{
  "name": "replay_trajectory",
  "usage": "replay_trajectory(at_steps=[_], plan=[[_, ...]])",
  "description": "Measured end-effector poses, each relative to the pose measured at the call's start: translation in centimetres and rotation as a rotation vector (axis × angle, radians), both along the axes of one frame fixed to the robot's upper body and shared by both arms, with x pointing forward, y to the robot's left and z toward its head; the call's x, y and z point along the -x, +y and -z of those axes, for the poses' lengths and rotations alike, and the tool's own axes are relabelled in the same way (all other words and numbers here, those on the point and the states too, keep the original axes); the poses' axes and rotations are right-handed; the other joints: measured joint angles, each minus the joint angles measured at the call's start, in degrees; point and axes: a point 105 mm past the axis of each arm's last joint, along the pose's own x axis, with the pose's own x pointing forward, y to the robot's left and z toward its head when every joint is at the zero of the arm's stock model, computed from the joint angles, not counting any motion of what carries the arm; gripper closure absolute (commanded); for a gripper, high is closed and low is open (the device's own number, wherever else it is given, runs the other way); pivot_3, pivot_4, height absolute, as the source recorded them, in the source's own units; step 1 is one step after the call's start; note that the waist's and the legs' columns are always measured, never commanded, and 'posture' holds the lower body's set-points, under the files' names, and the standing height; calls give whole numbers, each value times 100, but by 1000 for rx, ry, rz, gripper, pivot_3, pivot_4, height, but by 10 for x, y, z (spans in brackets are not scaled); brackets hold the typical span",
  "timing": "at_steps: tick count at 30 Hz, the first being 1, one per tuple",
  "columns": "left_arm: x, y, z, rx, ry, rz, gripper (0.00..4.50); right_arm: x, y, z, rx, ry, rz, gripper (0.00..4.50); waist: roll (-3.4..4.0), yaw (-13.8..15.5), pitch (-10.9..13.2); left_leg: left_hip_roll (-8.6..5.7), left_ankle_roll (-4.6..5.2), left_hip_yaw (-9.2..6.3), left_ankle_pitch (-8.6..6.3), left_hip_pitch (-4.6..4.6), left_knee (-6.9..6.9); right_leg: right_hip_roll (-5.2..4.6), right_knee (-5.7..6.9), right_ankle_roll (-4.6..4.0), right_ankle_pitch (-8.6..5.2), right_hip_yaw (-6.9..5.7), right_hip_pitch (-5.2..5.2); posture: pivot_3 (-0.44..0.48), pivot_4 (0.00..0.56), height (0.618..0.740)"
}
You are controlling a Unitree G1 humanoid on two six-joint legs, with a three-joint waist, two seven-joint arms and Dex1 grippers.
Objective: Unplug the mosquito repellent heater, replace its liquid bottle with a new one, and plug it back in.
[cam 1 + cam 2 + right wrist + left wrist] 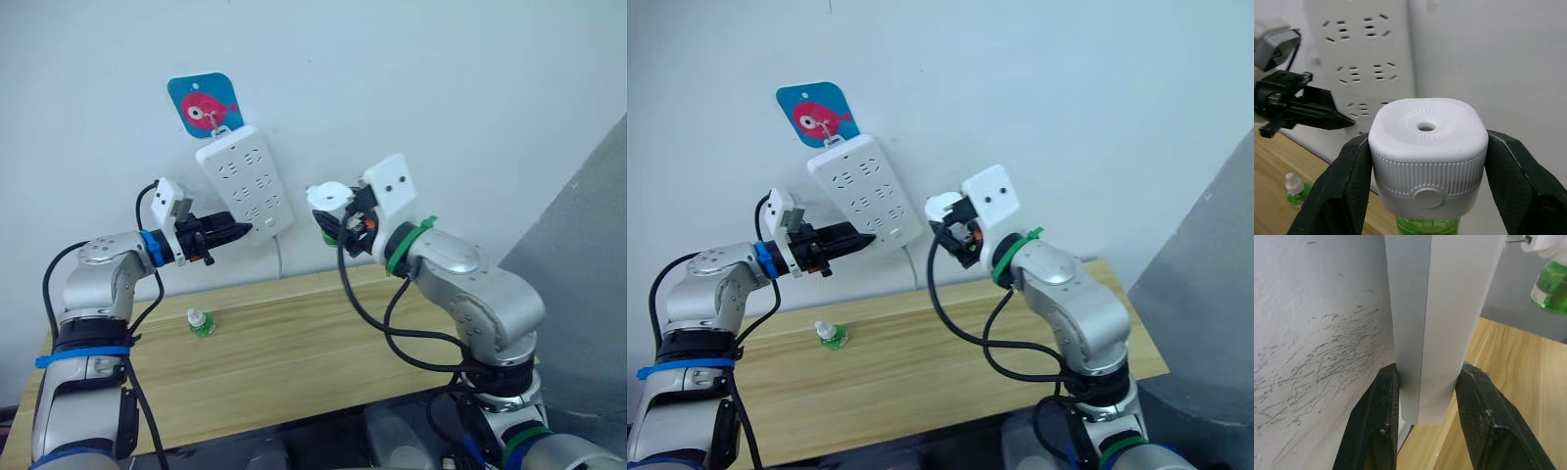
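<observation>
The mosquito repellent heater [1427, 147], a white rounded unit with a round vent hole, is held in the air by my right gripper [345, 217], which is shut on its sides. A green liquid bottle [1425, 226] hangs under it. It is unplugged, to the right of the white power strip [245, 181] on the wall. My left gripper [240, 233] is shut on the strip's lower edge, a finger [1376, 421] on each side. Another small green bottle with a white cap [201, 323] stands on the wooden table [323, 343] below my left arm.
The power strip hangs tilted from a blue hook plate with a red fish [204, 106] on the white wall. Its cable [279, 257] drops behind the table. A grey panel [588, 255] stands at the right.
</observation>
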Motion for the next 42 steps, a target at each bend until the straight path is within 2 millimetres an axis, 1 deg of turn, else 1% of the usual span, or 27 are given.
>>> replay_trajectory(at_steps=[1, 4, 8, 10, 13, 15, 17, 19, 20, 23, 25, 27, 28, 29, 31, 35, 38, 42], plan=[[1, 5, 0, -5, 2, -15, 2310, -1, -4, 1, -4, 10, 9, 1572, 1, -19, 0, 2, 0, 0, 0, 1, -2, 1, 0, 0, 0, 0, 0, -244, 109, 734], [5, 17, 0, -25, -4, -44, 1321, -1, -9, 3, -7, 23, 12, 1572, 3, -57, 2, 2, 0, -1, 0, -1, -5, 1, 0, -1, 0, -1, -2, -241, 103, 734], [11, 30, 1, -67, -20, -70, 50, 3, -7, 0, -24, 21, -23, 1572, 3, -80, 2, -2, 0, 0, 0, -3, -6, -3, -4, 0, 0, -1, -2, -230, 98, 734], [15, 40, 4, -125, -27, -95, 0, 4, -7, 0, -27, 19, -30, 1572, 3, -89, 2, -3, 0, 1, 0, -4, -6, -5, -4, 0, 0, 1, -2, -226, 97, 734], [29, 61, 7, -209, -27, -119, 0, 6, -6, -1, -38, 22, -47, 1572, 4, -106, 2, 0, 0, 2, 0, -3, -11, -4, -3, -1, 0, 2, -6, -219, 99, 734], [36, 75, 2, -246, -45, -155, 0, 7, -8, -3, -48, 18, -55, 1572, 4, -90, 3, 2, 0, -1, 0, -5, -12, -4, -4, -1, 0, -1, -7, -215, 98, 734], [46, 89, -8, -264, -90, -198, 0, 10, -7, -5, -64, 7, -78, 1572, 5, -79, 3, 3, 0, 1, 0, -5, -14, -4, -6, 0, 0, 0, -7, -205, 100, 734], [60, 94, -13, -272, -118, -208, 0, 13, -7, -5, -78, -3, -96, 1572, 8, -74, 4, 4, 0, 7, -1, -4, -20, -10, -12, 0, 0, 6, -7, -192, 99, 734], [69, 93, -12, -277, -122, -198, 0, 14, -9, -5, -86, -7, -95, 1572, 8, -70, 5, 34, 0, 7, -1, -4, -23, -17, -12, 0, 0, 9, -8, -184, 98, 734], [85, 78, -12, -232, -123, -167, 0, 15, -12, -5, -138, 2, -94, 1572, 6, 42, 4, 43, 0, 11, -1, -7, -22, -11, -13, 0, 0, 5, -8, -172, 98, 734], [94, 58, -11, -189, -104, -118, 0, 15, -13, -5, -180, 15, -92, 1572, 12, 105, 7, 45, -1, 11, -1, -6, -22, -6, -11, -1, 0, 4, -8, -162, 93, 734], [99, 33, -12, -114, -99, -75, 0, 14, -16, -8, -231, 20, -85, 1572, 15, 210, 9, 47, -1, 10, -1, -4, -19, -2, -8, 0, -1, 3, -4, -177, 91, 734], [100, 15, -12, -69, -94, -44, 0, 14, -18, -10, -264, 22, -76, 1572, 15, 258, 9, 46, -1, 7, -1, -4, -15, -1, -9, 0, -1, -1, 0, -188, 90, 734], [102, -1, -10, -29, -81, -13, 0, 13, -19, -12, -293, 26, -69, 1572, 15, 285, 9, 45, -1, 10, 0, -3, -9, 1, -8, 0, 0, 0, 3, -194, 89, 734], [103, -27, -5, 15, -52, 37, 0, 13, -20, -14, -338, 34, -61, 1572, 15, 294, 9, 33, -1, 17, 0, -3, 1, 10, -8, -3, 2, 6, 3, -213, 87, 734], [98, -66, -6, 115, -39, 101, 0, 16, -19, -11, -433, 80, -57, 1572, 17, 268, 8, 25, -1, 17, 0, 3, 5, 22, -3, -7, 4, 7, 4, -249, 83, 734], [89, -90, -14, 216, -52, 131, 0, 20, -11, -17, -541, 111, -74, 1572, 18, 176, 6, 34, -1, 20, 0, 5, 6, 31, 0, -18, 11, 9, 4, -270, 82, 734], [80, -103, -20, 300, -51, 133, 0, 20, -14, -21, -611, 137, -61, 1572, 21, 76, 4, 37, -1, 21, 0, 5, 6, 34, -1, -20, 12, 9, 4, -285, 76, 734]])
